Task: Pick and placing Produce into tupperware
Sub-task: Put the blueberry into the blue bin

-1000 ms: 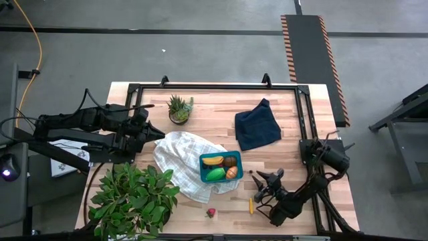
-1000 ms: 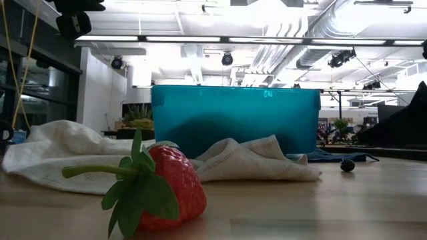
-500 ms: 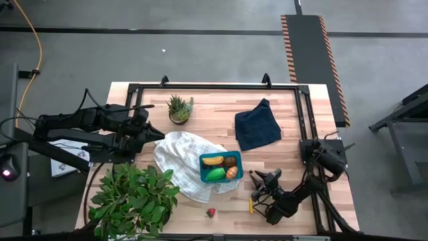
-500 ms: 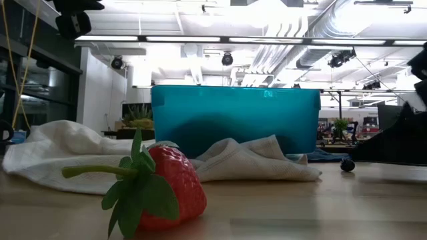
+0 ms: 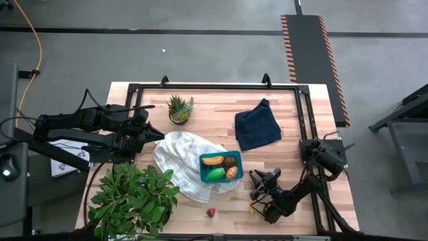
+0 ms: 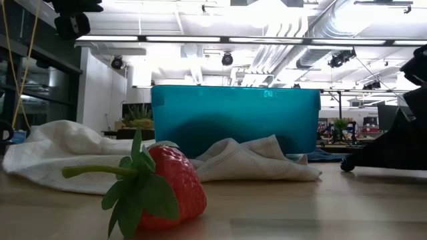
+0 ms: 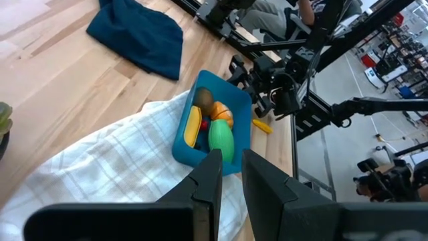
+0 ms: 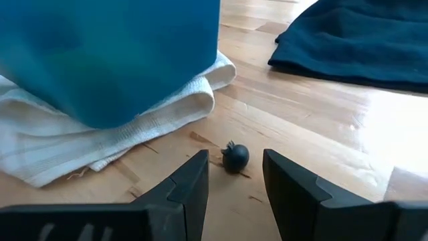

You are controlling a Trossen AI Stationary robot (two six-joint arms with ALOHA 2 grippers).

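Right claw (image 8: 233,175): we see its fingers parted and empty, low over the counter (image 5: 281,117), straddling the line to the dark berry (image 8: 235,156).
Dark berry: rests on bare wood just beside the tupperware (image 5: 221,167), so we judge it the next pick.
Tupperware: sits on the white towel (image 5: 180,157); holds the banana (image 5: 212,161) and other produce.
Strawberry (image 5: 211,213): we find it near the front edge.
Left claw (image 7: 226,175): closed, empty, parked left.

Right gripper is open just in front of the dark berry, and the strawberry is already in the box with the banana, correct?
Not quite. The strawberry lies on the table, outside the box, as the high view shows. The rest holds: the right gripper is open just short of the dark berry, and the banana is in the box.
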